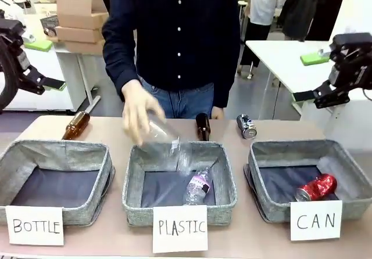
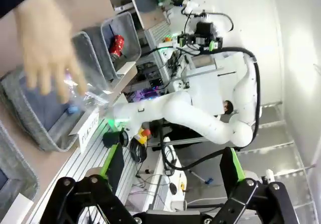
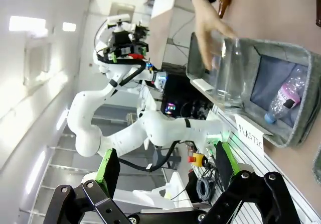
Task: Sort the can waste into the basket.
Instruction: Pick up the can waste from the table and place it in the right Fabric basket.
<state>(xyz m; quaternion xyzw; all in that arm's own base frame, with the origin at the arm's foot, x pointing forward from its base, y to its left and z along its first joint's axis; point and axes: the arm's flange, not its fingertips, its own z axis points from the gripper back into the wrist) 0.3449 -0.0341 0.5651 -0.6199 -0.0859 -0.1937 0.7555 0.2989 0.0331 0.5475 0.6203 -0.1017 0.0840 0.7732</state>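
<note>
A dented red can [image 1: 315, 187] lies inside the grey basket [image 1: 290, 149] carded "CAN" at the right; the left wrist view also catches this red can [image 2: 116, 45]. A dark can [image 1: 246, 126] lies on its side on the table behind that basket. My left gripper [image 1: 49, 83] hangs high at the far left, away from the table. My right gripper [image 1: 308, 96] hangs high at the far right, above and behind the basket. In the wrist views both the left gripper [image 2: 170, 158] and the right gripper [image 3: 165, 161] stand open with nothing between the fingers.
A person's hand [image 1: 138, 115] holds a clear plastic bottle [image 1: 164, 135] over the "PLASTIC" basket [image 1: 181, 152], where another clear bottle [image 1: 197, 187] lies. The "BOTTLE" basket [image 1: 58, 149] is at the left. Brown bottles [image 1: 77, 125] [image 1: 202, 126] lie behind the baskets.
</note>
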